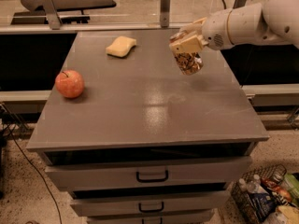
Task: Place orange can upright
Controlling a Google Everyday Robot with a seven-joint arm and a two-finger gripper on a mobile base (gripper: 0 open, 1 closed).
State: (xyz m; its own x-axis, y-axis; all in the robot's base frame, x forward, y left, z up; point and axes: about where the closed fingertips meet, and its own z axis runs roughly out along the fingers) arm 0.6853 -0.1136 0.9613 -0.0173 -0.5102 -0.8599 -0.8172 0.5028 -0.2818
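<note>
The orange can [188, 61] is coppery with pale mottled marks and hangs nearly upright, slightly tilted, over the right rear of the grey table top [149, 106]. My gripper [186, 41] comes in from the right on a white arm and is shut on the can's upper part. The can's base hangs clear above the table.
A red-orange apple [70, 83] sits near the table's left edge. A yellow sponge [121, 46] lies at the back middle. Drawers with black handles [152, 176] are below the top. A basket of bottles [268, 197] stands on the floor at the lower right.
</note>
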